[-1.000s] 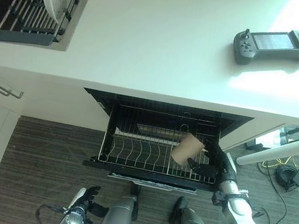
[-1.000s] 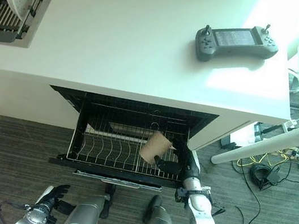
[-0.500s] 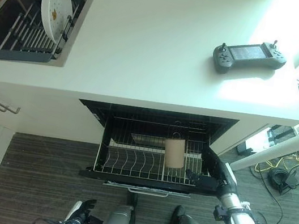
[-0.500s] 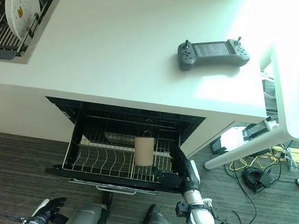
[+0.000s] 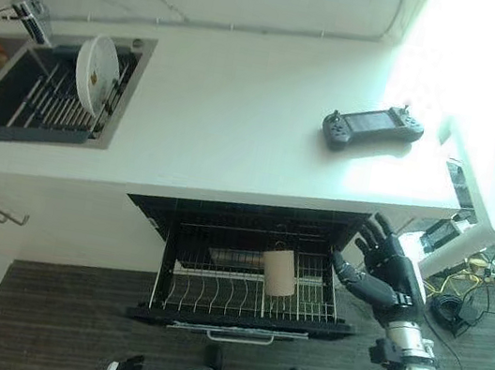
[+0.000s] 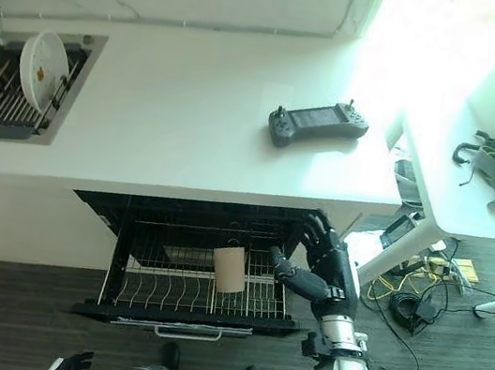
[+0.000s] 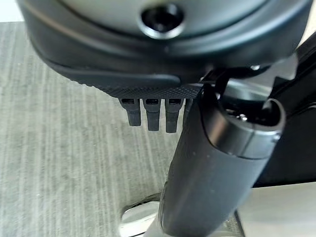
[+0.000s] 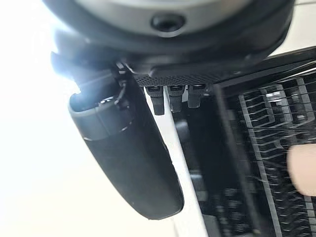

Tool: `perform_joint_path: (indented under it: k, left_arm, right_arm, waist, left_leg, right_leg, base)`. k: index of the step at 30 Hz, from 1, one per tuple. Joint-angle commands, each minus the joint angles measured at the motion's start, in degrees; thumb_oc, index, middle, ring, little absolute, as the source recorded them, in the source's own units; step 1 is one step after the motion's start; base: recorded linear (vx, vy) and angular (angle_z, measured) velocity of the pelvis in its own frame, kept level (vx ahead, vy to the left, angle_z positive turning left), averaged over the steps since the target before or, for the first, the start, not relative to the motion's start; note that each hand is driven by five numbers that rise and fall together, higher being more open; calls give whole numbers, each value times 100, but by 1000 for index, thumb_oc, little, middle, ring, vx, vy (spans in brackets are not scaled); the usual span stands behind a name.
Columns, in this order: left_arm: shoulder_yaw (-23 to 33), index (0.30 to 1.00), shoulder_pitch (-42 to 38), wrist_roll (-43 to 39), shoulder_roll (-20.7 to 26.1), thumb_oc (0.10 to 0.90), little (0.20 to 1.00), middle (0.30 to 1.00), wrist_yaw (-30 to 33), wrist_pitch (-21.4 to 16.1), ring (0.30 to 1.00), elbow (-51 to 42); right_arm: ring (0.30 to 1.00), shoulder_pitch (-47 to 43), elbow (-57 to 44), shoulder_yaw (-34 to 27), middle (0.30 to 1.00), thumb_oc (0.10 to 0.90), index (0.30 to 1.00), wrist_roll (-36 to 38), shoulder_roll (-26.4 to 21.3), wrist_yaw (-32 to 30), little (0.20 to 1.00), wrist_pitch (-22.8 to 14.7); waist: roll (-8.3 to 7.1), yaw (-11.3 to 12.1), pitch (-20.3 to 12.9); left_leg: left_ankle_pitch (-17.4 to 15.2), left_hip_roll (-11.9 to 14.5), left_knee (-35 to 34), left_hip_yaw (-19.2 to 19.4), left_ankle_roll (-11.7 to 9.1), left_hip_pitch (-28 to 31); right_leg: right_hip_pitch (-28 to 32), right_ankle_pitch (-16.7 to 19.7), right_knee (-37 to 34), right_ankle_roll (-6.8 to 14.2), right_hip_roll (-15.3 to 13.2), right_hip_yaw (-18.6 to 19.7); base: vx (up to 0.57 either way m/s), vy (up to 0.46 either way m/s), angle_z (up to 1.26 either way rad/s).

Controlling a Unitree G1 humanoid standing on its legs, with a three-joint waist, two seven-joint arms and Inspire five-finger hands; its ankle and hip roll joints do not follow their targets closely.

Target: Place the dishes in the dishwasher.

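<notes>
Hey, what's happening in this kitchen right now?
A robot is loading a dishwasher. A tan cup stands in the pulled-out rack under the white counter. The right hand hangs open beside the rack, holding nothing. The left hand is low over the floor, open and idle. A white plate waits in the sink rack, and a handheld controller lies on the counter.

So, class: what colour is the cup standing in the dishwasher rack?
Light tan cup; clearest in the left eye view.
</notes>
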Motion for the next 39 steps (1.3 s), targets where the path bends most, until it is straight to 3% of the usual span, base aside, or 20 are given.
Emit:
perform_joint_path:
  k: [1,8,9,10,12,14,16,17,20,21,22,24,25,28,29,31,33,35,38,39]
  left_arm:
    - [249,900,36,-255,124,800,900,900,-9,-109,900,85]
    - [290,900,-131,-219,220,800,900,900,-43,70,900,127]
    - [329,900,-118,-293,266,800,900,900,-59,132,900,118]
    - [436,900,-84,-420,342,800,900,900,-62,198,900,112]
    - [530,900,-99,-387,366,800,900,900,-49,139,900,149]
    - [527,900,-124,-468,399,800,900,900,12,27,900,174]
    - [570,900,-230,-743,453,800,900,900,-78,40,900,192]
    - [512,900,-234,-282,408,800,900,900,-287,14,900,219]
    - [292,900,-224,-21,334,800,900,900,-364,29,900,149]
    - [247,900,-216,-16,305,800,900,900,-383,83,900,106]
    - [238,900,-200,-3,248,800,900,900,-403,182,900,185]
    - [277,900,-245,44,228,800,900,900,-503,247,900,320]
    - [234,900,-348,256,182,800,900,900,-664,185,900,543]
    - [63,900,-416,342,188,800,900,900,-662,193,900,609]
    - [2,900,-427,405,251,800,900,900,-652,189,900,588]
    - [2,900,-337,256,325,800,900,900,-644,256,900,455]
    - [44,900,-301,287,345,800,900,900,-623,290,900,427]
    - [51,900,-274,301,358,800,900,900,-557,320,900,418]
    - [50,900,-243,199,340,800,900,900,-559,322,900,411]
    - [76,900,-185,174,271,800,900,900,-542,254,900,396]
  right_arm:
    - [900,-320,-984,-282,900,800,900,-7,-113,227,900,-680]
    - [900,-403,-1430,-547,900,800,900,-246,-110,126,900,-641]
    - [900,-428,-1449,-568,900,800,900,-261,-96,171,900,-626]
    - [900,-466,-1445,-553,900,800,900,-117,-85,299,900,-595]
    - [900,-489,-1493,-517,900,800,900,121,-145,414,900,-678]
    - [900,-526,-1500,-489,900,800,900,159,-188,433,900,-854]
    - [900,-597,-1482,-497,900,800,900,48,-283,290,900,-980]
    - [900,-537,-1441,-747,900,800,900,-108,-373,144,900,-1071]
    - [900,-607,-1320,-917,900,800,900,-183,-497,-105,900,-1232]
    - [900,-692,-1248,-948,900,800,900,-115,-534,-104,900,-1300]
    - [900,-851,-1200,-1006,900,800,900,33,-589,-73,900,-1344]
    - [900,-962,-1273,-1067,900,800,900,-1,-674,-123,900,-1301]
    - [900,-1099,-1470,-1219,900,800,900,-110,-754,-363,900,-1147]
    - [900,-1121,-1586,-1373,900,800,900,-122,-683,-680,900,-1111]
    - [900,-1104,-1683,-1443,900,800,900,-136,-525,-640,900,-1118]
    - [900,-1196,-1737,-1464,900,800,900,-34,-386,-376,900,-995]
    - [900,-1249,-1752,-1424,900,800,900,75,-304,-293,900,-940]
    - [900,-1289,-1804,-1325,900,800,900,156,-255,-256,900,-897]
    - [900,-1357,-1803,-1148,900,800,900,220,-267,-212,900,-928]
    - [900,-1401,-1792,-1029,900,800,900,219,-299,-328,900,-894]
  waist:
    - [10,-44,-9]
    - [83,-127,30]
    - [124,-142,17]
    - [157,-146,57]
    - [98,-122,47]
    - [78,-73,99]
    - [99,-147,102]
    - [72,-211,59]
    - [-32,-184,131]
    - [-67,-139,122]
    - [-102,-66,90]
    - [-46,-86,65]
    - [154,-220,69]
    - [222,-278,99]
    - [227,-269,133]
    - [290,-163,109]
    - [303,-97,70]
    - [232,-30,16]
    - [163,17,28]
    - [110,49,81]
  left_leg:
    - [-1556,62,601,174,303,274]
    - [-1724,-262,601,-119,659,371]
    - [-1739,-278,601,-153,695,345]
    - [-1768,-263,601,-175,734,364]
    - [-1737,-350,601,-235,741,254]
    - [-1688,-355,601,-219,706,233]
    - [-1682,-434,601,-258,745,287]
    - [-1551,-479,601,-54,647,390]
    - [-1324,-330,601,-58,444,426]
    - [-1260,-255,601,-181,374,373]
    - [-1140,0,601,-556,217,284]
    - [-1126,196,601,-691,153,277]
    - [-1197,449,601,-478,109,288]
    - [-1298,268,601,-426,209,307]
    - [-1418,29,601,-407,391,342]
    - [-1551,-54,601,-166,517,338]
    - [-1604,-26,601,-23,564,306]
    - [-1677,-98,601,41,648,241]
    - [-1691,-164,601,134,664,174]
    - [-1650,-244,601,135,625,132]
  right_leg:
    - [605,-580,-423,264,7,66]
    - [607,-263,-423,419,47,357]
    - [574,-116,-423,454,128,362]
    - [632,-35,-279,435,411,315]
    - [446,-161,184,299,835,356]
    - [459,-322,107,182,925,291]
    - [530,-422,-259,52,1063,493]
    - [635,-657,-423,-121,1062,474]
    - [785,-686,-423,-207,932,480]
    - [798,-692,-423,-215,884,532]
    - [837,-744,-423,-233,760,631]
    - [849,-780,-423,-225,651,630]
    - [821,-741,-423,-155,434,446]
    - [759,-583,-348,41,171,541]
    - [614,-204,-336,219,-29,652]
    - [488,91,-409,292,-77,420]
    - [439,68,-379,314,72,301]
    - [383,-113,-290,290,469,168]
    - [294,-282,-165,135,861,10]
    - [334,-371,-297,-3,1133,1]
  base:
    - [1,157,-6]
    - [-13,173,-3]
    - [-27,144,4]
    - [0,10,9]
    - [-16,-110,4]
    - [-55,-138,0]
    - [-42,-71,-4]
    - [6,59,-1]
    - [0,133,116]
    - [-15,451,105]
    - [-10,574,38]
    - [-16,691,-19]
    - [-35,789,-4]
    - [-28,663,33]
    - [-64,647,33]
    - [-89,493,-7]
    - [-55,171,-72]
    - [-52,52,-87]
    - [-45,-12,-31]
    - [-21,-71,-70]
